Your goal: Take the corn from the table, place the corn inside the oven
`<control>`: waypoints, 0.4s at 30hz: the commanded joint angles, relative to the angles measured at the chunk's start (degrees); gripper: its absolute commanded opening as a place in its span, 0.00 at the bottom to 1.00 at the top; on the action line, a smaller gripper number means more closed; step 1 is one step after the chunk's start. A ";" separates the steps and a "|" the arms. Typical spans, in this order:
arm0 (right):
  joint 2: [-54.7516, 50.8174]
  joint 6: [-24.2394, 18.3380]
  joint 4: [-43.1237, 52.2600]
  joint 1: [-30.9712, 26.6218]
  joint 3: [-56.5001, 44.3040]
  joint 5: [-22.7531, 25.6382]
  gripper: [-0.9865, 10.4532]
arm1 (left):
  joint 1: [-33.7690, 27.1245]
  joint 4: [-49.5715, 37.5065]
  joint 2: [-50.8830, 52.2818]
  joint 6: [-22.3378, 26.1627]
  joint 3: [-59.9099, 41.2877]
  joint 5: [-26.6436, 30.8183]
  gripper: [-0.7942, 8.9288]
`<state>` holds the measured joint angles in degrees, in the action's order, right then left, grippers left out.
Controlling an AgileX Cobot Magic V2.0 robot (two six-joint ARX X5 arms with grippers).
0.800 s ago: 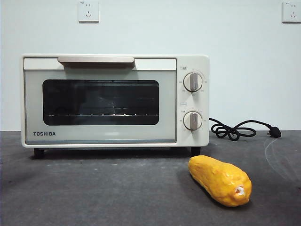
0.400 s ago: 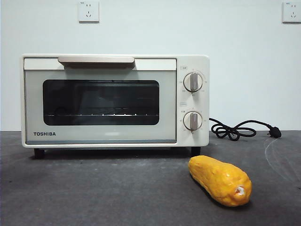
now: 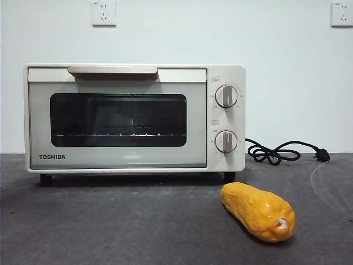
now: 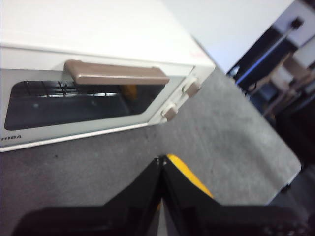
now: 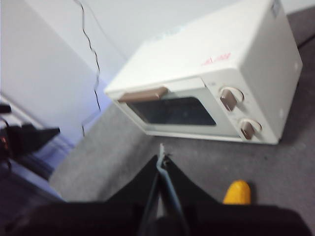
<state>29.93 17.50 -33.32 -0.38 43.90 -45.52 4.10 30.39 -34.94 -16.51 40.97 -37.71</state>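
On the table (image 3: 110,221), the corn (image 3: 258,212) lies before the shut oven (image 3: 135,117); both grippers (image 4: 161,164) (image 5: 161,160) hover pinched closed, empty. Open the door by its handle (image 3: 112,70) first, I'd judge.

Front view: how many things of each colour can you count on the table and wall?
Cream-white: 1, the oven
Yellow-orange: 1, the corn
Black: 1, the power cord
White: 2, the wall sockets
Total: 5
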 commanded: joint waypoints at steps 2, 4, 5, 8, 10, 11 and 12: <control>5.62 -11.37 -8.35 0.09 6.49 -0.31 0.09 | 1.20 3.28 -4.33 6.58 5.03 0.37 0.08; 8.39 -13.94 -11.74 0.31 9.35 -0.11 0.09 | 2.01 4.00 -6.43 7.04 7.50 0.42 0.08; 9.40 -14.75 -12.79 0.59 10.34 0.22 0.10 | 2.43 4.00 -7.17 7.15 8.37 0.44 0.08; 12.33 -15.78 -14.93 2.49 12.68 1.33 0.20 | 4.00 3.96 -9.27 7.17 10.93 1.16 0.08; 14.03 -15.76 -15.10 4.61 13.29 2.95 0.24 | 5.38 3.89 -10.25 7.17 12.13 2.75 0.08; 14.67 -15.76 -15.08 5.68 13.35 3.96 0.26 | 6.03 3.89 -10.51 7.15 12.52 3.41 0.08; 15.47 -15.61 -15.08 7.28 13.38 5.81 0.28 | 6.88 3.87 -10.88 7.17 12.92 4.24 0.08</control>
<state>45.01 2.94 -48.38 5.98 57.21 -40.64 10.37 34.41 -45.65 -10.33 53.63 -33.98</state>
